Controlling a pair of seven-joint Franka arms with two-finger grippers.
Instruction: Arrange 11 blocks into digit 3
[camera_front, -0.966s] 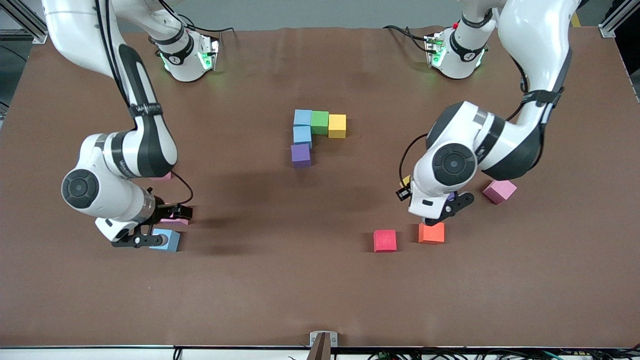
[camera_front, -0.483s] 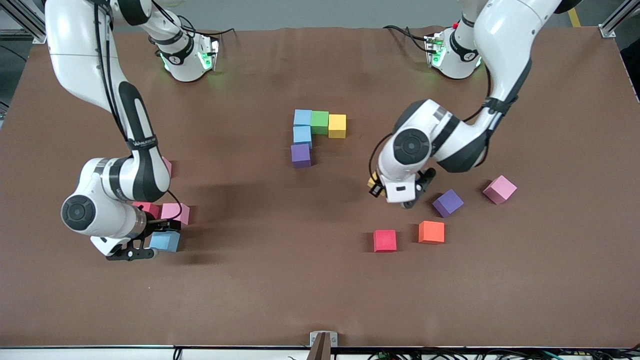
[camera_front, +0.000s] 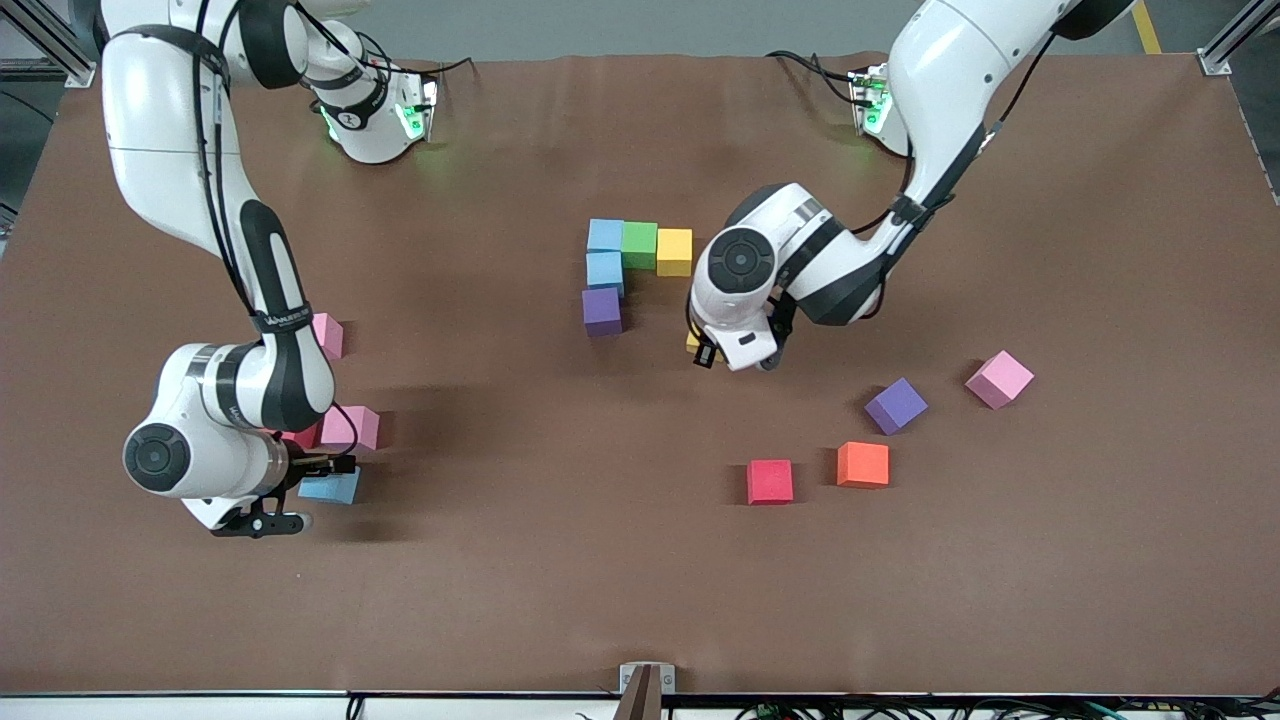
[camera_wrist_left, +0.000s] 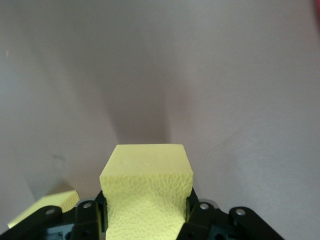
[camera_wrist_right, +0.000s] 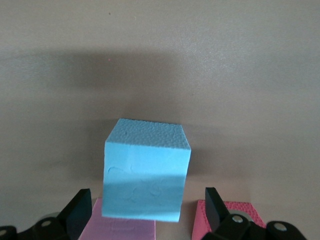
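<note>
Left gripper (camera_wrist_left: 145, 220) clamps 1 yellow block (camera_wrist_left: 146, 192); right gripper (camera_wrist_right: 145, 210) gapes around blue block (camera_wrist_right: 145, 170).

My work surface (camera_front: 560, 580): a matte brown mat with faint creases. A pale grey floor strip (camera_front: 600, 25) borders it on my side; aluminium frame rails (camera_front: 45, 40) stand at the corners. Soft overhead light throws diffuse shadows.
</note>
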